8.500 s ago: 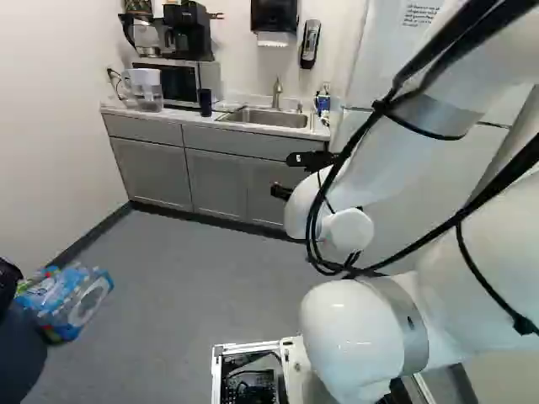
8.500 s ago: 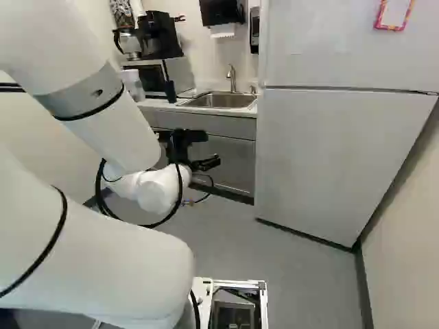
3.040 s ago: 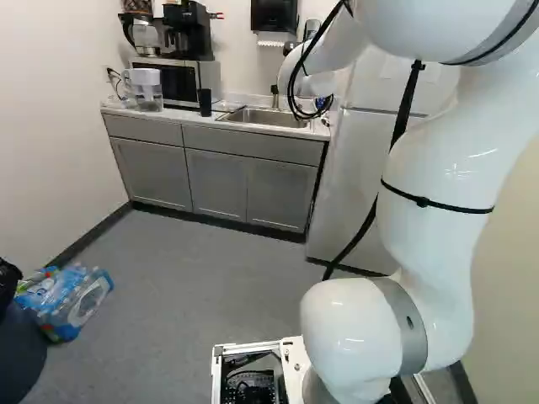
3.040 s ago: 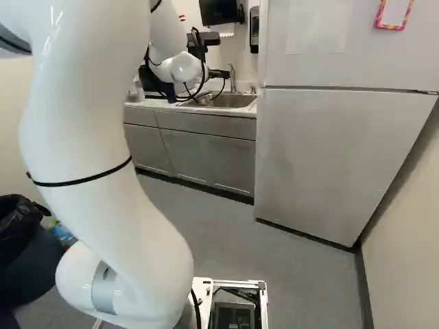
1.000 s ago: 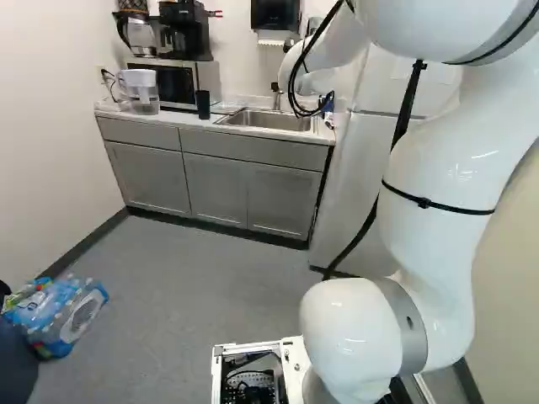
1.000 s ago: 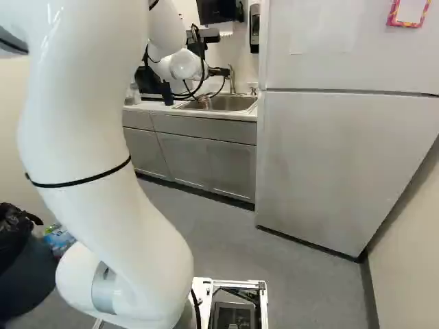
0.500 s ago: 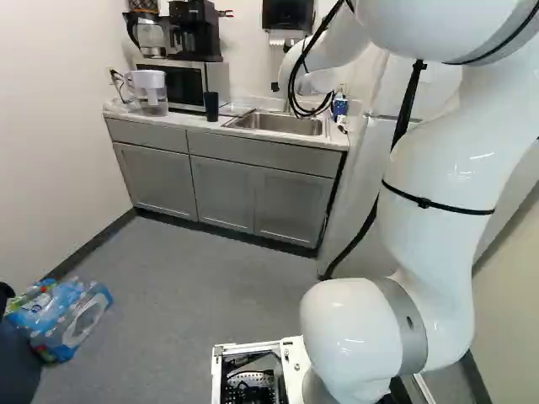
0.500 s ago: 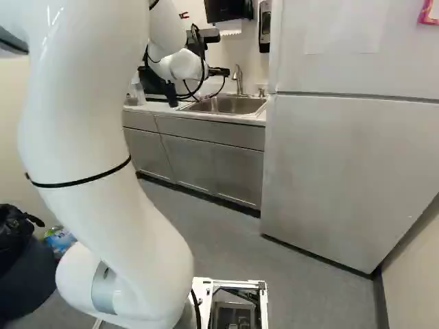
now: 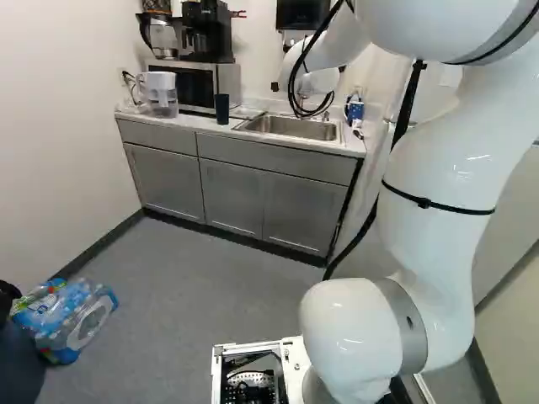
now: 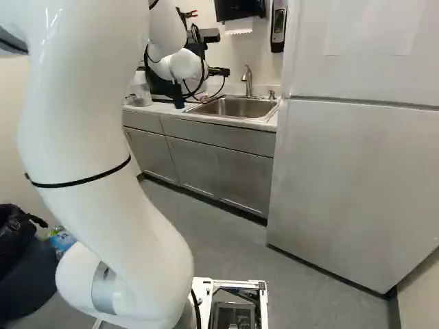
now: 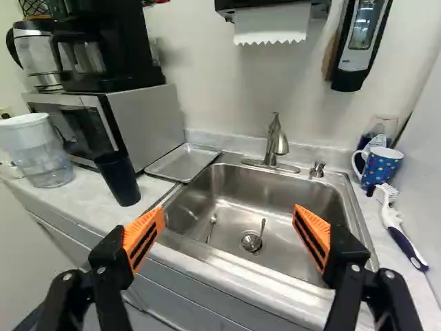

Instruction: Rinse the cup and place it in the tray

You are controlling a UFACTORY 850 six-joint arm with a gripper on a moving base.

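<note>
The black gripper [image 10: 210, 35] is raised above the counter, partly hidden by the arm in the right base view. In the wrist view the gripper [image 11: 228, 232] stands open, its orange pads wide apart with nothing between them. Past them is the steel sink [image 11: 258, 193], with the faucet [image 11: 275, 141] at its rear rim. A dark cup [image 11: 118, 179] stands on the counter [image 9: 181, 124] beside the microwave. Between this cup and the sink lies the shallow metal tray [image 11: 182, 161], bare inside. A blue patterned mug [image 11: 381, 167] stands beyond the sink's opposite side.
By the mug lies a white and dark brush [image 11: 403, 234]. A water pitcher [image 11: 38, 152] and a microwave [image 11: 114, 117] with a coffee maker on top flank the dark cup. The refrigerator [image 10: 343, 185] borders the counter. Bottled water [image 9: 67, 318] sits on the floor.
The base has moved: the scene has shifted rightward in both base views, and the counter looks nearer. Over the last three seconds the arm has kept its pose, after rising from a lower one earlier.
</note>
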